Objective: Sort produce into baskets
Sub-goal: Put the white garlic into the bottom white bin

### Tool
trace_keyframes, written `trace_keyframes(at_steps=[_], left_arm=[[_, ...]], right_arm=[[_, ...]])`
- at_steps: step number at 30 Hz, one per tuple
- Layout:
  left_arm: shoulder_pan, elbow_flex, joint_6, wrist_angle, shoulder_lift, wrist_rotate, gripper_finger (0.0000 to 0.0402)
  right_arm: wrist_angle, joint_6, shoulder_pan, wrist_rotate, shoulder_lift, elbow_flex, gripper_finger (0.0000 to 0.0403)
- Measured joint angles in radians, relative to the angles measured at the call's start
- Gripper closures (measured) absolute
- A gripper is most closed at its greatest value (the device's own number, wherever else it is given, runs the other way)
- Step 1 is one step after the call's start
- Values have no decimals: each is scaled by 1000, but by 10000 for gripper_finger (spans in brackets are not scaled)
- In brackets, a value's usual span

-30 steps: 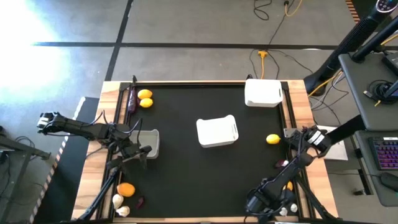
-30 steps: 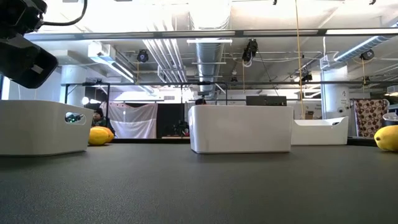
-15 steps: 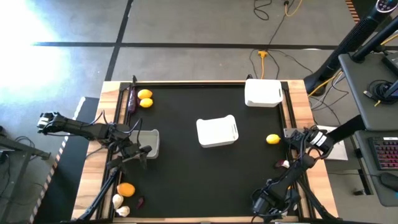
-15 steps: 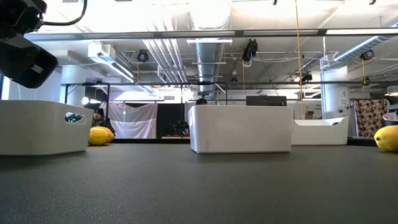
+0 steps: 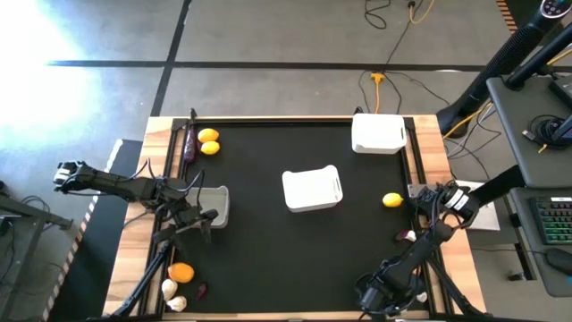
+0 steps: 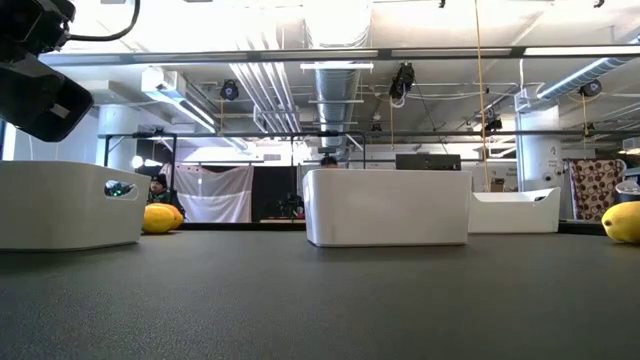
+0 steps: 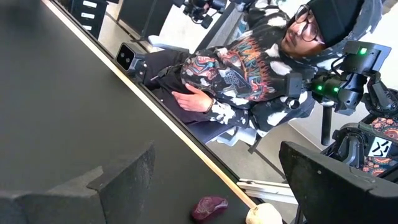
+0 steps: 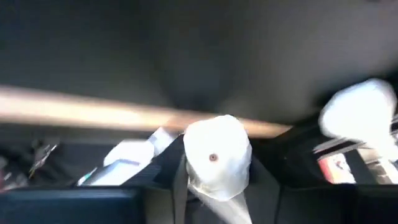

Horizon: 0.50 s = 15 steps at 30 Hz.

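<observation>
One white, knobbly garlic bulb (image 8: 216, 163) between right claw (image 8: 214, 180) fingers.

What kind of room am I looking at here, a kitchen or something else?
Probably a robotics lab or workshop, not a kitchen: exposed ceiling ducts, a floor cable, and a desk with a keyboard beside the robot's table.

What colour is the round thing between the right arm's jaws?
White. It's a garlic bulb, and the right wrist view shows it best, sitting between the right gripper's jaws.
</observation>
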Motion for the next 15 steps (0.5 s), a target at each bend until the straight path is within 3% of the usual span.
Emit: trace_keyframes(at_steps=[6, 10, 15], left_arm=[[0, 0, 0, 0, 0, 0, 75], [0, 0, 0, 0, 0, 0, 75], [0, 0, 0, 2, 0, 0, 75]], right_arm=[[-125, -79, -102, 43, -55, 85, 306], [-247, -265, -212, 288, -77, 162, 300], [-257, -627, -367, 610, -81, 253, 300]])
